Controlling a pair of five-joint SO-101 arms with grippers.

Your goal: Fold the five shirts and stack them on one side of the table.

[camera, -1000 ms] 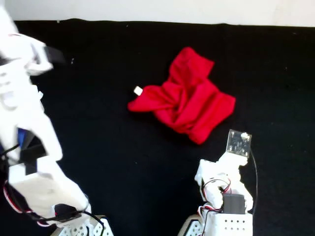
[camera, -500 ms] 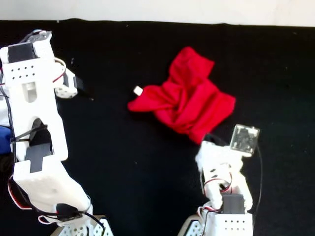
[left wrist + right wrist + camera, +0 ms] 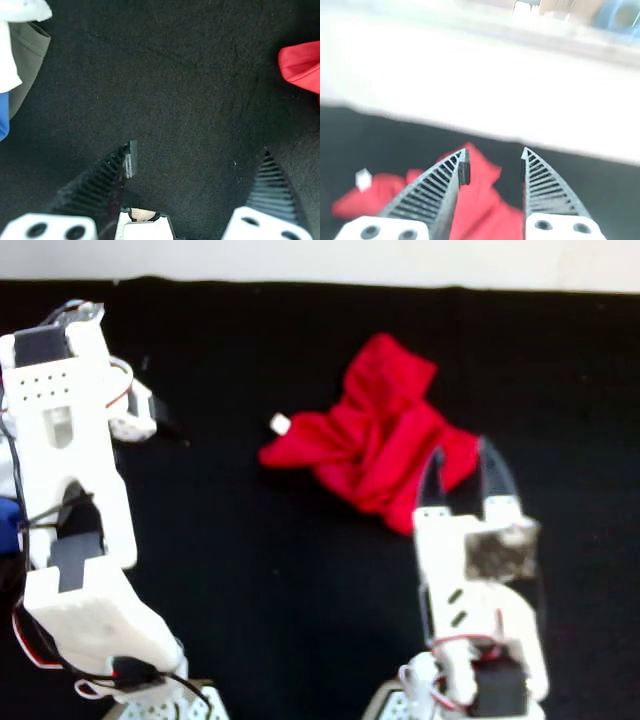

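On the far half of the bench (image 3: 250,570), near its middle, we find the red shirt (image 3: 375,445) lying crumpled and unfolded. A small white tag (image 3: 281,424) shows at the end nearer the left arm.

The right tool (image 3: 462,452) is raised well above the bench on the right arm's side. Its jaws are apart, with nothing clamped. In the right wrist view, red fabric shows between and below the two fingers (image 3: 452,172). They do not touch it.

The left tool (image 3: 197,155) hangs over bare bench surface, well apart from the shirt. Its jaws are wide apart and hold nothing. One corner of the shirt (image 3: 302,65) shows at the edge of the left wrist view.

A black covering (image 3: 175,90) lies over the bench. A bundle of white, tan and blue fabric (image 3: 25,52) lies at the bench edge beside the left arm. Beyond the far edge runs a pale wall (image 3: 320,260).
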